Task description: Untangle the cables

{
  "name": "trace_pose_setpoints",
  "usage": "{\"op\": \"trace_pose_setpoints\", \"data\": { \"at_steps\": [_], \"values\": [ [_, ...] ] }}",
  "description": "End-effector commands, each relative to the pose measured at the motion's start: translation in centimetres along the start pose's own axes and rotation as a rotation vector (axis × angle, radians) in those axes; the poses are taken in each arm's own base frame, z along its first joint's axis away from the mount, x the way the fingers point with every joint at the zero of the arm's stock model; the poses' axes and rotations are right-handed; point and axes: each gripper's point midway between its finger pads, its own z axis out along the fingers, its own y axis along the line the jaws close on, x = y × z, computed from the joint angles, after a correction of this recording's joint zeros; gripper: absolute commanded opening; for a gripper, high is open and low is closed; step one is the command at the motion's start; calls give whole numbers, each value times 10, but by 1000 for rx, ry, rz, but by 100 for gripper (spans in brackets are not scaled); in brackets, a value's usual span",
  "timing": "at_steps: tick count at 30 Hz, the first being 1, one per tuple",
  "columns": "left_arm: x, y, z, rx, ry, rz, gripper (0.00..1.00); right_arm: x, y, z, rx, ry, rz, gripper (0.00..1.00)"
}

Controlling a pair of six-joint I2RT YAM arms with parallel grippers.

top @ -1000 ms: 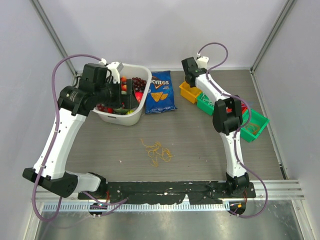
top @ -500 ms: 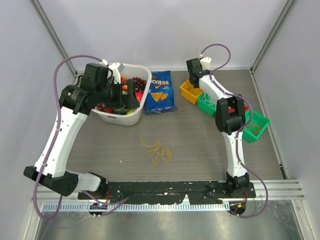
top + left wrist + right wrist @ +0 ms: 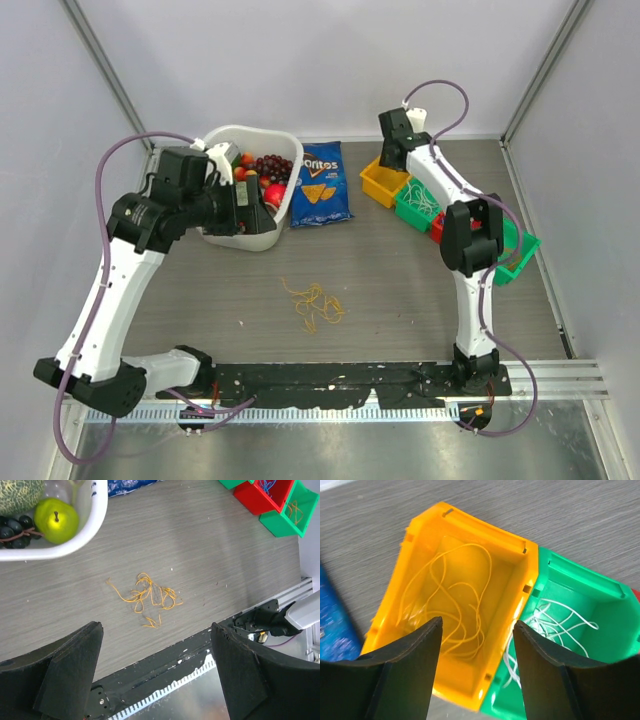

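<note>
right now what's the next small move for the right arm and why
Probably lift the right gripper clear of the yellow bin and swing it toward the orange tangle. Its jaws stand open and empty, the yellow strings lie loose inside the bin, and the tangle lies unsorted on the table.

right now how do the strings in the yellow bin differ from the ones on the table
The bin strings are pale yellow; the table strings are orange. The bin strings lie in wide loops inside the yellow bin; the table strings sit tangled on the table. Both are thin and limp.
</note>
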Motion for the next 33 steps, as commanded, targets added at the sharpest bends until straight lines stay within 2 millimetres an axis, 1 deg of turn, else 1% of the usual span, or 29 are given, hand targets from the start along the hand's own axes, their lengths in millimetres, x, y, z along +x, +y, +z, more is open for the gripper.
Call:
{"op": "trace_pose_setpoints", "data": {
  "at_steps": [1, 2, 3, 4, 5, 6, 7, 8, 9, 10, 11, 12, 13, 14, 15, 16, 17, 18, 19, 20, 21, 23, 25, 27, 28, 30, 33],
  "values": [
    [3, -9, -9, 58, -51, -51, 92, -52, 0, -78, -157, -78, 53, 65],
    [6, -9, -8, 61, -49, -63, 92, -47, 5, -90, -217, -50, 46, 65],
    [11, -7, -6, 61, -41, -75, 92, -41, 15, -99, -278, -26, 41, 65],
    [15, -7, -5, 68, -39, -88, 92, -20, 37, -115, -420, 46, 14, 65],
    [21, -5, 0, 67, -26, -105, 92, -10, 50, -127, -493, 76, 1, 64],
    [27, -4, 5, 73, -13, -119, 91, 24, 77, -155, -661, 176, -58, 63],
    [38, -1, 12, 75, 19, -145, 89, 41, 91, -170, -731, 206, -97, 63],
    [42, -2, 16, 88, 34, -157, 88, 81, 107, -199, -835, 283, -166, 62],
    [50, -1, 23, 98, 58, -176, 85, 100, 117, -213, -894, 297, -207, 62],
    [63, 4, 32, 95, 95, -202, 82, 139, 123, -240, -964, 353, -275, 62],
    [71, 5, 37, 103, 116, -216, 81, 150, 123, -253, -986, 359, -279, 62],
    [77, 6, 42, 112, 130, -229, 79, 187, 122, -262, -1001, 422, -322, 62],
    [83, 7, 48, 118, 141, -241, 78, 193, 121, -273, -1023, 417, -305, 62],
    [87, 8, 52, 123, 143, -253, 78, 229, 112, -276, -1007, 481, -333, 62],
    [92, 11, 57, 124, 148, -270, 78, 228, 112, -286, -1033, 461, -307, 62],
    [97, 12, 62, 128, 156, -283, 79, 256, 101, -285, -1012, 508, -331, 62],
    [100, 13, 67, 134, 160, -298, 80, 258, 99, -291, -1018, 492, -321, 62],
    [105, 16, 74, 131, 173, -316, 81, 277, 88, -286, -981, 513, -338, 63],
    [108, 19, 82, 120, 176, -337, 82, 284, 81, -282, -956, 511, -331, 63],
    [112, 25, 90, 98, 174, -366, 82, 288, 78, -281, -947, 506, -338, 63],
    [113, 30, 97, 79, 162, -387, 82, 289, 74, -276, -914, 493, -339, 63],
    [115, 34, 114, 76, 147, -438, 81, 295, 66, -270, -878, 495, -359, 62],
    [114, 41, 129, 41, 139, -517, 80, 294, 62, -264, -849, 485, -370, 62],
    [118, 50, 143, -22, 149, -615, 80, 296, 62, -265, -857, 486, -382, 61],
    [124, 56, 152, -55, 167, -662, 79, 297, 62, -264, -860, 491, -383, 60],
    [127, 58, 166, -76, 182, -740, 78, 301, 64, -266, -878, 502, -387, 58],
    [133, 65, 183, -129, 200, -811, 75, 306, 65, -267, -891, 512, -391, 56]
  ]
}}
